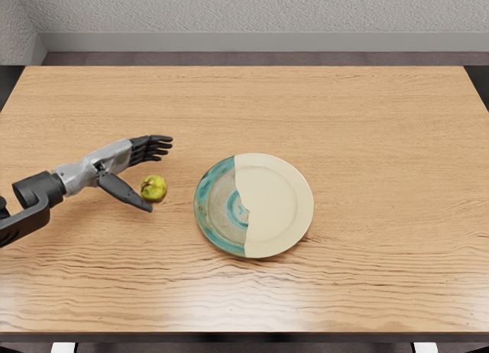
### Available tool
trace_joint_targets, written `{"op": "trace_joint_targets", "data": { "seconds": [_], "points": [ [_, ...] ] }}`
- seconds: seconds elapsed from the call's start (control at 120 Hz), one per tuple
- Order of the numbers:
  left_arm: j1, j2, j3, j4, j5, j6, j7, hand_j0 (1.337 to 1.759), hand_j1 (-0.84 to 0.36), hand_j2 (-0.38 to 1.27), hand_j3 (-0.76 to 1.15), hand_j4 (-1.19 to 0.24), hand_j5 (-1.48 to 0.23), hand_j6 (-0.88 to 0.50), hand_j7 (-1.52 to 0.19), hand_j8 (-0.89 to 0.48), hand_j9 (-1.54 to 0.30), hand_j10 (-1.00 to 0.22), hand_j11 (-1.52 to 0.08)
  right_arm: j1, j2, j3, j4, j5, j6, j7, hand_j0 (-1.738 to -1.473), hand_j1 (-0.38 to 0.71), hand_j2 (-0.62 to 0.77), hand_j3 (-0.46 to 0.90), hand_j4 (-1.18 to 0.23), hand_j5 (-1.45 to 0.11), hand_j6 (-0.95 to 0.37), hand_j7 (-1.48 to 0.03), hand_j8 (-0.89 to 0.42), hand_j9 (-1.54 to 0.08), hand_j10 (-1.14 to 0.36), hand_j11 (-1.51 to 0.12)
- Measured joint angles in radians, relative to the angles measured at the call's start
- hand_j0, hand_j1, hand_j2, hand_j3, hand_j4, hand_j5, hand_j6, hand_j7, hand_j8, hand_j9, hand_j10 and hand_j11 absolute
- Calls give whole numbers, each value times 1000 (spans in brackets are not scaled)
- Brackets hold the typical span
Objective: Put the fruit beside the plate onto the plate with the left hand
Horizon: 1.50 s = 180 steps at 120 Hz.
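In the head view, a broad light-brown wooden worktop [367, 108] with a wavy, strongly marked grain fills most of the frame, and its front edge runs just above the bottom of the picture. Behind its far edge lies a narrow strip of dark floor [229, 59]. Above that is a pale grey skirting board [260, 41], then a rough, grey speckled wall [229, 9] that meets a second wall in the upper left corner.

Near the middle of the worktop lies a round, shallow ceramic plate [275, 204]. Its left part is glazed teal with a mottled brownish centre, and its right part is plain cream. The small, round yellow-green fruit [153, 188] sits on the wood just left of the plate, apart from its rim and not on it.

The left arm, dark at the forearm and grey at the wrist, comes in from the left edge. Its robot hand [126, 166] hangs spread wide and holds nothing. The dark fingers [155, 147] stretch out above and behind the fruit, and the thumb slants down to the fruit's left side. Whether the thumb touches the fruit cannot be told.
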Motion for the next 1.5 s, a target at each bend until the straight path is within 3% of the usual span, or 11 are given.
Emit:
{"op": "trace_joint_targets", "data": {
  "seconds": [0.533,1.067,1.5],
  "points": [
    [3,-35,2,60,-1,6,0,1658,69,51,0,-239,-307,-239,-306,-239,-306,-238,-306,1,0,0,0,0,0,0,-1658,-349,0,0,-1,0,-1,0,-1,0,0,0],
    [15,-27,3,27,4,-11,0,1658,21,60,0,-279,-359,-280,-359,-280,-359,-278,-359,3,0,1,0,1,0,0,-1658,-349,0,0,-1,0,-1,0,-1,0,0,0],
    [18,-33,3,26,5,-25,0,1658,-99,80,0,-379,-489,-379,-489,-379,-488,-378,-488,3,0,0,0,1,0,0,-1658,-349,0,0,-1,0,-1,0,-1,0,0,0]
  ]
}}
